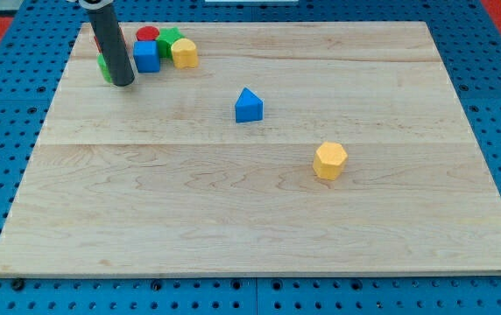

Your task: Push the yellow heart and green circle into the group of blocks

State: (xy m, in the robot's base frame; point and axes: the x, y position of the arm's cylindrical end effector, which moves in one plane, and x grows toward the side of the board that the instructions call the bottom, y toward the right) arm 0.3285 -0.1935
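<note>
A group of blocks sits at the view's top left of the wooden board (259, 201): a blue cube (146, 57), a red block (148, 34), a green block (169, 39) and a yellow heart (184, 52) at the group's right. My tip (123, 82) rests just left of the blue cube. A green block (104, 66), probably the green circle, peeks out behind the rod on its left. A red piece (98, 40) is mostly hidden behind the rod.
A blue triangular block (249, 105) lies near the board's middle. A yellow hexagonal block (330, 161) lies to the lower right of it. A blue pegboard surface (5, 114) surrounds the board.
</note>
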